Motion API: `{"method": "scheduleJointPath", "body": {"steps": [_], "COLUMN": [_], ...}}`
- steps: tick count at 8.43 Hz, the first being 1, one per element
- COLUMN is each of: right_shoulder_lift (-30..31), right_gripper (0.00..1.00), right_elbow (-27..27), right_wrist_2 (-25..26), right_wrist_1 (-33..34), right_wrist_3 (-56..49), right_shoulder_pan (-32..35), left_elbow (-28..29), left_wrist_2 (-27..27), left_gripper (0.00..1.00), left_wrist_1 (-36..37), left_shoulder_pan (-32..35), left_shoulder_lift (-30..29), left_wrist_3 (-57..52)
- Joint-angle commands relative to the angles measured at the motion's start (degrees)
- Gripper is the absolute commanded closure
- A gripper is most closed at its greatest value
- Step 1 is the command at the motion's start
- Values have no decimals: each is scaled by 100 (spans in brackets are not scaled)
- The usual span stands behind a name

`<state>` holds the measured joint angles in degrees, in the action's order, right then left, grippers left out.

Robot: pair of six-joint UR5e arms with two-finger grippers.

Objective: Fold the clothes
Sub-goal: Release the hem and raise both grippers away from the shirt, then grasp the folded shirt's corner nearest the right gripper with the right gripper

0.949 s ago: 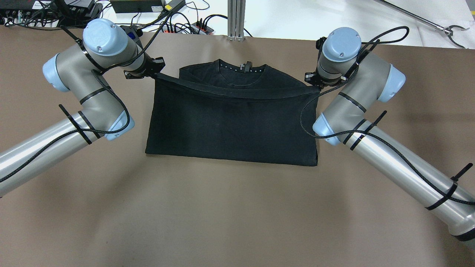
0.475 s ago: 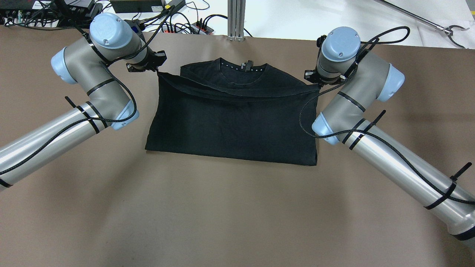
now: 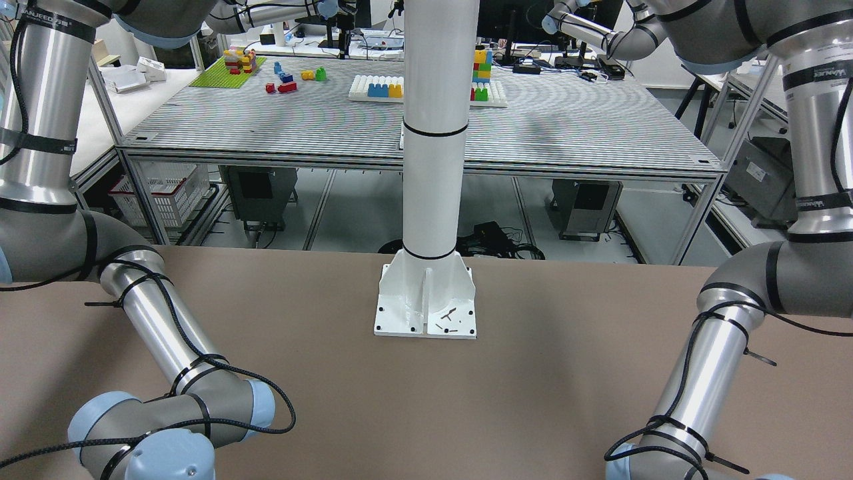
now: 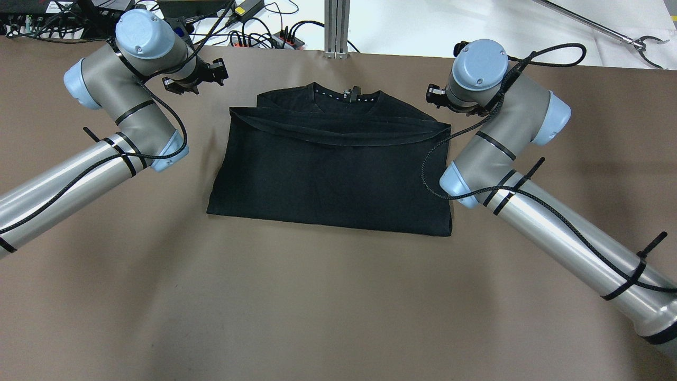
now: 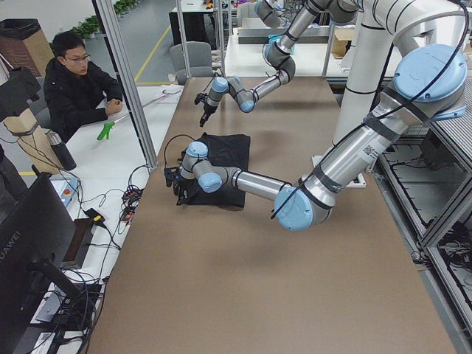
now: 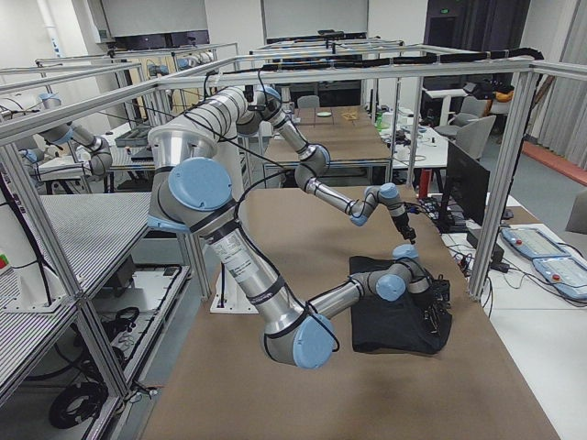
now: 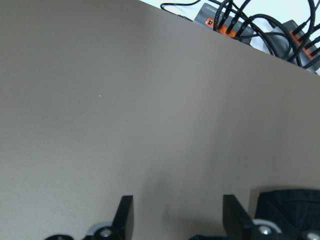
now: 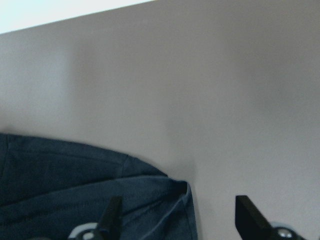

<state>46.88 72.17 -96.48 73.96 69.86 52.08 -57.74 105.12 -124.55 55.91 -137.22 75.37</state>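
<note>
The clothes (image 4: pixel 328 169) are a black T-shirt lying flat on the brown table, its lower half folded up over the chest so the hem lies just below the collar (image 4: pixel 346 98). My left gripper (image 4: pixel 198 82) hovers beyond the shirt's far left corner, open and empty. Its wrist view shows the left gripper (image 7: pixel 177 222) with spread fingers (image 7: pixel 125 215) over bare table. My right gripper (image 4: pixel 447 100) is open just off the far right corner. In its wrist view the right gripper (image 8: pixel 180 220) stands over the shirt's edge (image 8: pixel 75 185).
Power strips and cables (image 4: pixel 264 34) and an aluminium post (image 4: pixel 337 26) line the far table edge. A metal grabber tool (image 4: pixel 634 42) lies at the far right. The white pillar base (image 3: pixel 426 303) stands at the robot's side. A person (image 5: pixel 74 81) sits beyond the table.
Both grippers have let go of the shirt's hem and moved slightly away toward the far edge. The folded layer now lies flat on the shirt.
</note>
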Motion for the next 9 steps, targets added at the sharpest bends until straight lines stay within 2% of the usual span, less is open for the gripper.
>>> {"method": "scheduleJointPath", "body": {"steps": [1,2,5,8,9], "right_shoulder_lift": [1344,1672,2254,2534,2632], "right_gripper": [6,6,7,8,10], "right_elbow": [1565,1851,1959,2545,2565], "right_wrist_2": [-3,-3,-11,-107,-117], "right_wrist_1": [-320,-469,-1225,-1095,-1120], "right_wrist_3": [352,640,897,906,950], "right_shoulder_pan": [-748,-1056,-1463,-1525,-1543], "left_elbow": [0,9,-9,-53,-53], "left_wrist_2": [0,-9,-18,-132,-132], "left_gripper": [31,31,31,29,29], "left_wrist_1": [-26,-26,-35,0,1], "left_shoulder_pan": [25,25,25,-1,-1], "left_shoulder_lift": [2,2,11,-16,-16], "left_wrist_3": [22,-4,66,128,136]}}
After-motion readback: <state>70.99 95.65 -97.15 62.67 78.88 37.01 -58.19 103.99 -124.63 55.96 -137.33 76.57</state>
